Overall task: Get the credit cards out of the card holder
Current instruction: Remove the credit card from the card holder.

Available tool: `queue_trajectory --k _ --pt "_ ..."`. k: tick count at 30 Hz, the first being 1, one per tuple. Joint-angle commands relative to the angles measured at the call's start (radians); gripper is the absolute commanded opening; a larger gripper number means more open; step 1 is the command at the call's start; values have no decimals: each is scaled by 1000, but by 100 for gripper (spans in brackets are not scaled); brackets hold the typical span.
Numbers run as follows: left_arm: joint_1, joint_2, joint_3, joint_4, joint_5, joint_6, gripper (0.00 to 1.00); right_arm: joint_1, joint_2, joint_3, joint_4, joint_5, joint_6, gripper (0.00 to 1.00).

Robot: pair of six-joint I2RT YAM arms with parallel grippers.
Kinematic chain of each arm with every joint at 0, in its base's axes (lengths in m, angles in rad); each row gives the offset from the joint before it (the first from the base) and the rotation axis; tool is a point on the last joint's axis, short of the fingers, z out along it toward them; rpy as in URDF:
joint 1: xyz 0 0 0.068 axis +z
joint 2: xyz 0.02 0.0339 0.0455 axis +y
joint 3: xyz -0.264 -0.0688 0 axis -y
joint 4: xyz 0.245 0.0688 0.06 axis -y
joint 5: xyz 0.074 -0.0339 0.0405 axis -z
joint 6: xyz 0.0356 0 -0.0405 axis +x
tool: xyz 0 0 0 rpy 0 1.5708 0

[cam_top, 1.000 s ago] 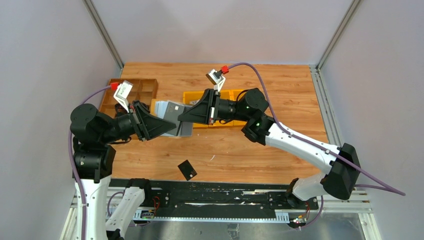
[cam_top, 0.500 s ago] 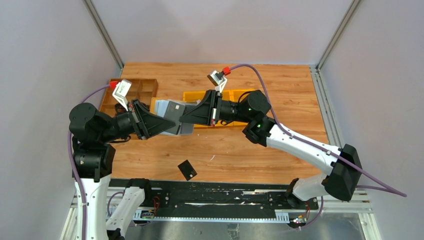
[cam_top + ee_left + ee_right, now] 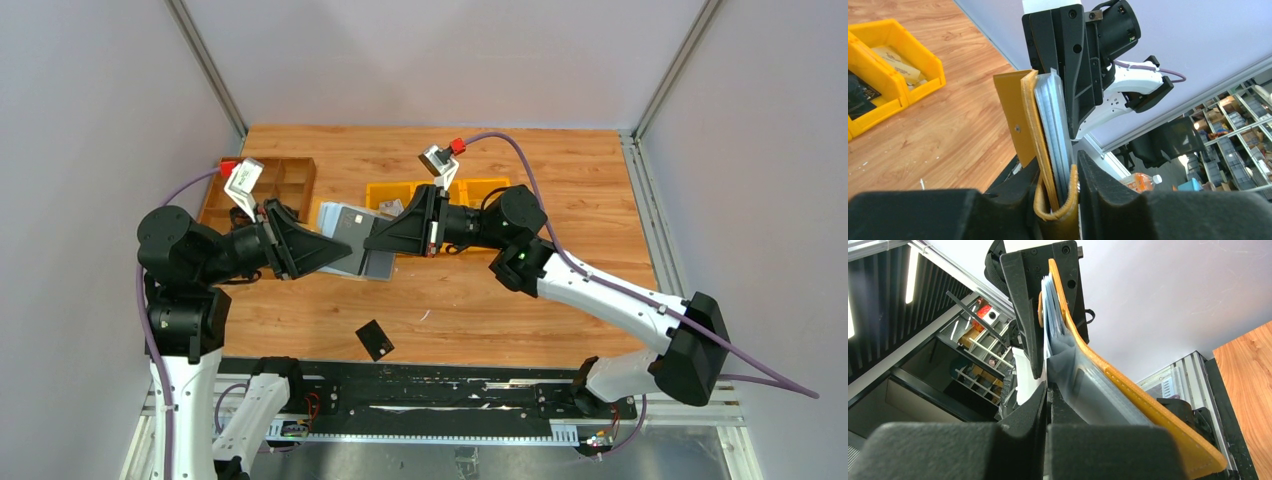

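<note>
Top view, your count: two arms, one card holder (image 3: 345, 224), one black card (image 3: 374, 340), one brown compartment tray (image 3: 285, 170) and a row of yellow bins (image 3: 470, 188). The right arm partly covers the bins, so you can't count them there.

The card holder hangs in the air over mid-desk, between both grippers. The black card lies flat at 6 o'clock from it, near the front rail. The tray sits at 10 o'clock and the bins at 2 o'clock.

The left wrist view shows you two bins. It also shows the left gripper (image 3: 1058, 200) part-open, clamping the mustard fold. The grey leaves (image 3: 1053, 120) stand edge-on, too fine to count.

The right wrist view shows the right gripper (image 3: 1047, 405) pinched tight on the edge of the grey lining. You can't tell whether a card is in that pinch.

The desk (image 3: 480, 300) is orange wood-grain. The walls are pale grey with aluminium posts. The wrist views show shelving beyond.
</note>
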Motion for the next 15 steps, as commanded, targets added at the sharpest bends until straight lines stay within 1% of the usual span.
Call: queue_trajectory --k 1,3,4,6,7,9,12,15 --pt "6 -6 -1 76 -11 -22 32 -9 -24 -5 28 -30 10 0" --pt "6 -5 -32 138 -9 -69 29 -9 -19 -3 29 -37 18 0" --pt "6 0 -35 136 -5 -74 27 -10 -17 -3 33 -45 26 3" --pt "7 3 -33 129 -1 -72 25 -12 -18 -5 41 -52 34 13" --pt "8 2 -34 129 2 -72 22 -14 -23 -10 53 -49 37 16" --pt "8 0 -37 126 6 -72 19 -15 -33 -20 64 -39 36 18" --pt "8 0 -39 119 13 -74 17 -19 -31 -21 86 -34 49 18" --pt "8 -2 -33 116 13 -79 17 -20 -27 -29 121 -39 69 12"
